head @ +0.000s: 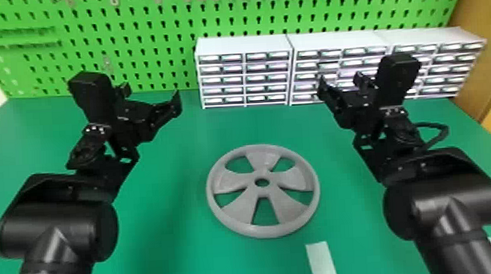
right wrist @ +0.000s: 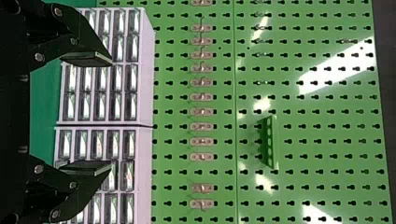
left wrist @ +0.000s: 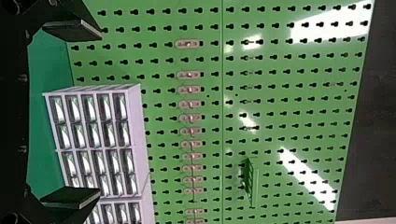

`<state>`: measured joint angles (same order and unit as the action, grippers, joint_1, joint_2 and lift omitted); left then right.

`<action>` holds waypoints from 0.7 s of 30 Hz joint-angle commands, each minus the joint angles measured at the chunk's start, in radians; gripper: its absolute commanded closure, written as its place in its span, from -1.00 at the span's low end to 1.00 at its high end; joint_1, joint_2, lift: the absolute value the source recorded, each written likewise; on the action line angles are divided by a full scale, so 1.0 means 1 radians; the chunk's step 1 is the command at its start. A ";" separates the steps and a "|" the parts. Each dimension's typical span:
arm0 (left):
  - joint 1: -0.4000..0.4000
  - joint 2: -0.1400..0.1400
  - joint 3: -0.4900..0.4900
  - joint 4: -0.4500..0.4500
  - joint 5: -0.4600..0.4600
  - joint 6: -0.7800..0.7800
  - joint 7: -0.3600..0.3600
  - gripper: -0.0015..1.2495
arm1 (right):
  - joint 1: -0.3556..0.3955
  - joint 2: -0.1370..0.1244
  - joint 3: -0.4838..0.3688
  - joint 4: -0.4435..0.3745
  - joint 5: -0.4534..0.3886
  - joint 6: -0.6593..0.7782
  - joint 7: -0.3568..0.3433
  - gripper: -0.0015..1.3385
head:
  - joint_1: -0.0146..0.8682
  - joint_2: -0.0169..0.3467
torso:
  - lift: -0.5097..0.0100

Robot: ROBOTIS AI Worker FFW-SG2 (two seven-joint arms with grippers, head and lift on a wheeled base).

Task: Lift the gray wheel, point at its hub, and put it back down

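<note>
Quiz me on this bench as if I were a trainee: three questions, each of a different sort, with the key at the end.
1. True or false: the wheel lies flat on the table, out of both grippers.

2. Which of these lies nearer the robot than the wheel?
a) the drawers
b) the pale strip
c) the pegboard

3. Fill in the missing word: the fingers of the left gripper and of the right gripper are spread apart, so both grippers are ____.

Key: 1 true; 2 b; 3 open.
</note>
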<state>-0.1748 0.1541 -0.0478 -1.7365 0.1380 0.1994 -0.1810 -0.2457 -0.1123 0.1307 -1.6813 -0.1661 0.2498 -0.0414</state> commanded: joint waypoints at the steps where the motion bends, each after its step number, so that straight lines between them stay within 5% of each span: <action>1: -0.002 0.002 -0.001 0.000 0.000 0.000 0.000 -0.82 | -0.004 -0.001 0.003 0.000 -0.001 0.000 0.000 -0.28 | 0.60 -0.65 | 0.62; 21: 0.000 0.002 -0.001 0.000 0.002 0.000 0.000 -0.81 | -0.003 0.000 0.000 -0.001 -0.009 0.006 0.000 -0.28 | 0.60 -0.65 | 0.62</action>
<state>-0.1749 0.1564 -0.0483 -1.7365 0.1387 0.1994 -0.1810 -0.2471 -0.1122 0.1304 -1.6814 -0.1676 0.2500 -0.0414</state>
